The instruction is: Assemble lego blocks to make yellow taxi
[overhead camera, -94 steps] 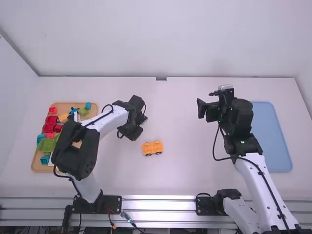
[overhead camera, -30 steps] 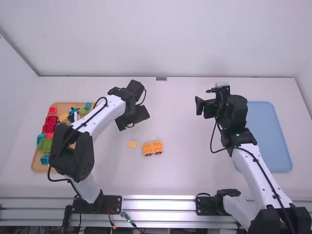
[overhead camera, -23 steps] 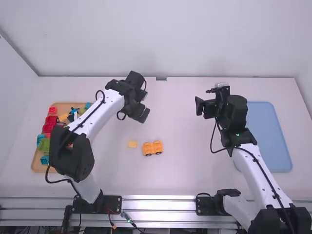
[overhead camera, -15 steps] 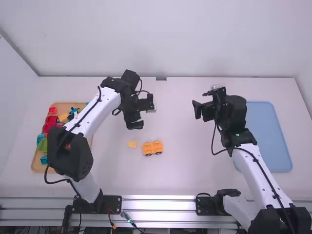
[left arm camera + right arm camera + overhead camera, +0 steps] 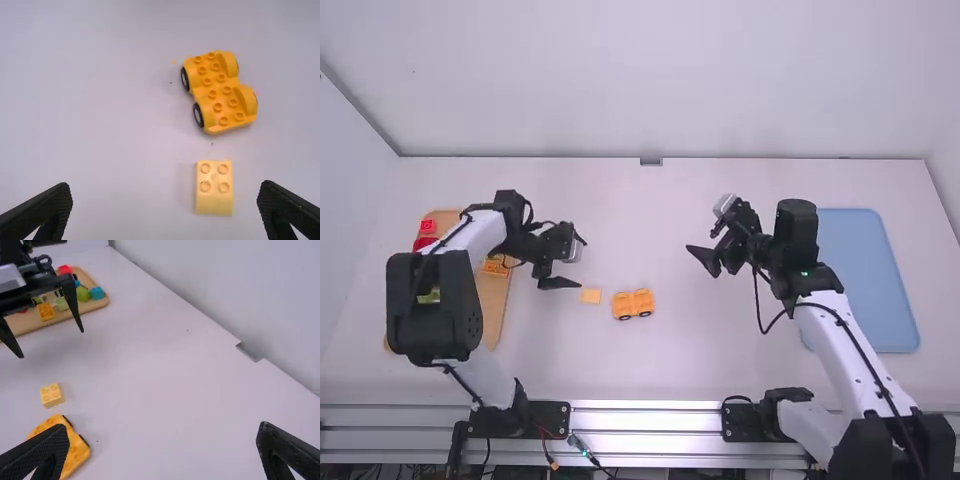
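Note:
The yellow-orange wheeled base (image 5: 633,304) stands on the mid-table, studs up and bare in the left wrist view (image 5: 220,95). A paler yellow 2x2 block (image 5: 591,296) lies separately just left of it; in the left wrist view this block (image 5: 214,188) is near one fingertip, untouched. My left gripper (image 5: 581,262) hangs just beyond the block, its fingers (image 5: 42,210) spread with nothing held. My right gripper (image 5: 699,240), beyond and right of the base, is also open and empty (image 5: 164,435). In the right wrist view, the block (image 5: 51,395) and part of the base (image 5: 76,454) show.
A wooden tray (image 5: 496,305) of coloured blocks sits at the left, partly covered by the left arm; a yellow piece (image 5: 45,312) lies in it. A blue tray (image 5: 868,280) is at the right, beside the right arm.
The left gripper has uncovered the pale block, moved away from the camera, then swung back left and nearer. The right gripper has shifted left and turned. Base and block have kept their places.

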